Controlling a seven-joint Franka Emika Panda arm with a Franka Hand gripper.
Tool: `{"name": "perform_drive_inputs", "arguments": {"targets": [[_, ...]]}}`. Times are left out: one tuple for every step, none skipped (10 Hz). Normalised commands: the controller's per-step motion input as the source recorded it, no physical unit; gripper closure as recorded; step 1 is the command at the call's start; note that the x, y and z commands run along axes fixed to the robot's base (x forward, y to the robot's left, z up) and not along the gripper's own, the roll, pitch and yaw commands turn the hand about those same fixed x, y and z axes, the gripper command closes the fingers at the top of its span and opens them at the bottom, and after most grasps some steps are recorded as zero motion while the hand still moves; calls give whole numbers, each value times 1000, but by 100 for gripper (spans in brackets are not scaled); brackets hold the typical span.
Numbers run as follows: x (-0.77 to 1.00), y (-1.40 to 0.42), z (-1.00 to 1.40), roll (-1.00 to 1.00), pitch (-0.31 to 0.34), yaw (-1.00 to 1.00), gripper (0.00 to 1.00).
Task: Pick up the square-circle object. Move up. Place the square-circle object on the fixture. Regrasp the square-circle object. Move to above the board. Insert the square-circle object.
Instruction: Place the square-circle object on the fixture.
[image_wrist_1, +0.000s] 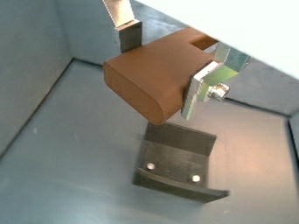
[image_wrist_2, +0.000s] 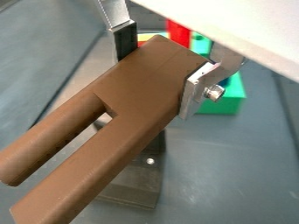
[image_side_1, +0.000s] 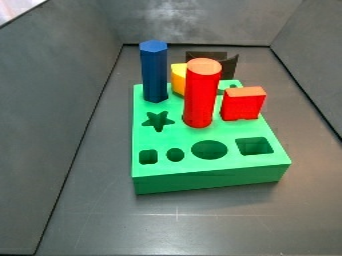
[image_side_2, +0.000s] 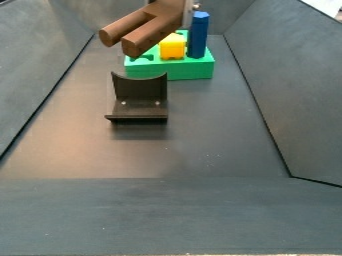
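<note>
Wrist views both show my fingers (image_wrist_1: 163, 66) clamped on the dark brown two-pronged peg (image_wrist_2: 117, 122), held in the air above the black angular fixture (image_wrist_1: 177, 162); the bright green holed board (image_side_2: 181, 65) sits just beyond.

Gripper above fixture
The gripper (image_wrist_1: 163, 66) holds the square-circle object (image_side_2: 140, 28) over the fixture (image_side_2: 138, 97); the board (image_side_2: 171, 62) sits at its 1 o'clock.
</note>
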Motion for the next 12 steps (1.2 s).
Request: {"name": "perform_drive_inputs", "arguments": {"targets": [[539, -41, 4, 52, 96, 1000, 100], [427, -31, 5, 55, 116, 1000, 100], [318, -23, 8, 60, 141, 1000, 100], [181, -19, 10, 69, 189, 1000, 100], [481, -702, -301, -1000, 200, 334, 100], [424, -612, -272, -1000, 191, 252, 100], [392, -429, -214, -1000, 193, 236, 100], [301, -160, -90, -1000, 205, 209, 100], [216, -92, -46, -1000, 218, 190, 100], [140, -40, -38, -1000, 226, 172, 100], [89, -7, -26, -1000, 227, 152, 100], [69, 12, -18, -1000, 235, 124, 100]]}}
